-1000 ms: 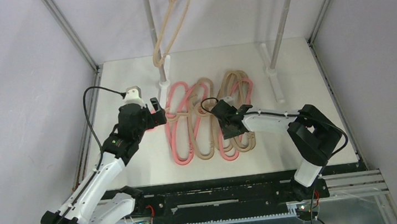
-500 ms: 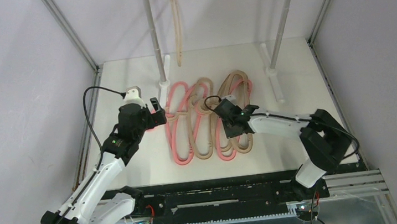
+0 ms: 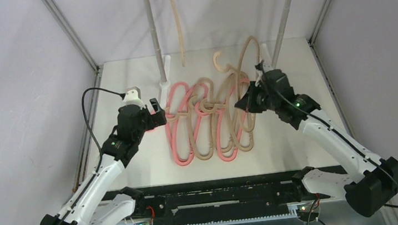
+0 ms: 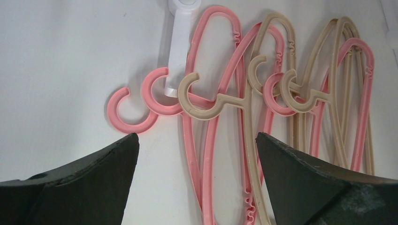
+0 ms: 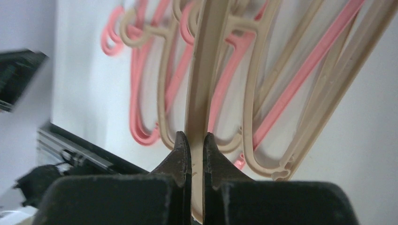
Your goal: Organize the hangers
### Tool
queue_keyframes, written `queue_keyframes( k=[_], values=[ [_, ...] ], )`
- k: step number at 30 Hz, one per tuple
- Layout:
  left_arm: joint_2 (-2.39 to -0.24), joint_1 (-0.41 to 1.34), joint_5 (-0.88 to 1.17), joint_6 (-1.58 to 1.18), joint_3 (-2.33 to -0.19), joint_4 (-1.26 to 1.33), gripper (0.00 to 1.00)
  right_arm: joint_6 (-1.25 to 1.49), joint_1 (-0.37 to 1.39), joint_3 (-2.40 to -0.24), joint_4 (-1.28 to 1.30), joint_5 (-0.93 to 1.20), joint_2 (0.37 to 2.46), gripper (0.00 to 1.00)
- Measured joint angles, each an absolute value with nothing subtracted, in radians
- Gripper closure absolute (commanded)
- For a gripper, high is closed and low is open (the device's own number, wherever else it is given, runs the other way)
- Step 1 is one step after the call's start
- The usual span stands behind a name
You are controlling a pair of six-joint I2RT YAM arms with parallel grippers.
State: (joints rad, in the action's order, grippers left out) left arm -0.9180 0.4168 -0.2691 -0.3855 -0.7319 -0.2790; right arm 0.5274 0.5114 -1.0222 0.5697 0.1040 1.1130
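Note:
Several pink and beige hangers (image 3: 201,124) lie side by side in a pile on the white table (image 3: 300,141). My right gripper (image 3: 245,103) is shut on a beige hanger (image 3: 233,81) and holds it tilted up off the pile, its hook (image 3: 219,61) toward the back. In the right wrist view the fingertips (image 5: 182,146) pinch that beige hanger's bar (image 5: 204,70). My left gripper (image 3: 158,114) stands open at the pile's left end, its jaws wide above pink hangers (image 4: 237,154) and apart from them. Another beige hanger (image 3: 176,20) hangs from above at the back.
Two grey rack poles (image 3: 150,28) (image 3: 286,17) rise from white feet (image 3: 275,82) at the back of the table. One white foot (image 4: 180,42) lies under the pink hooks (image 4: 129,110). Frame posts and grey walls close in both sides.
My right gripper shut on a beige hanger in the pile and raised it up and back to the right. The hanging hanger swung edge-on. The left arm stayed put.

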Motion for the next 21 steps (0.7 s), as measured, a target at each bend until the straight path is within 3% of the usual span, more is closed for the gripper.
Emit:
queue_keyframes(
  k=[5,11,21],
  values=[
    [-0.895,0.417,-0.269,-0.385,-0.732,-0.282,0.00,0.573,0.394,-1.080,0.461,0.321,1.114,1.00],
    [-0.880,0.417,-0.269,-0.385,-0.732,-0.295,0.01,0.687,0.376,-1.265,0.286,0.544,1.227,1.00],
    [-0.846,0.417,-0.269,-0.393,-0.732,-0.299,0.01,0.844,0.395,-1.612,0.088,0.641,1.483,1.00]
  ],
)
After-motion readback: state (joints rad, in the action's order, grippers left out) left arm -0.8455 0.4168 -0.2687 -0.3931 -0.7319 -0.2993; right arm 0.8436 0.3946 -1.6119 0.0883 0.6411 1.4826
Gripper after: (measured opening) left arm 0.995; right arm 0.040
